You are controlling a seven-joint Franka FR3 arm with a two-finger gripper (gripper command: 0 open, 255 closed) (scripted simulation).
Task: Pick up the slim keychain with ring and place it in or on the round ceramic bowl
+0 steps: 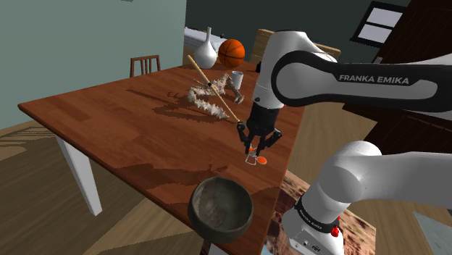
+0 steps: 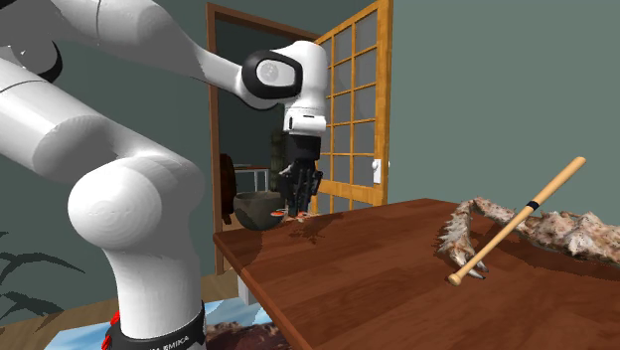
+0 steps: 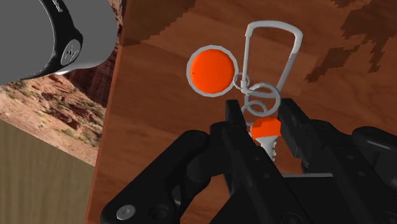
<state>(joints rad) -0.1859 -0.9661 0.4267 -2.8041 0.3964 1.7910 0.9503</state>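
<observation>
Orange at its key end, the keychain (image 3: 243,81) sat clasped between our gripper's (image 3: 264,121) nearly closed fingers, its length trailing ahead, perhaps just off the table (image 1: 130,123). In the shoulder view we found the bowl (image 1: 217,226) at seven o'clock of the gripper.

Home dining room — wooden table (image 1: 109,116), chair (image 1: 145,64), white vase (image 1: 208,49), basketball (image 1: 232,53), glazed wooden door (image 2: 350,109).
</observation>
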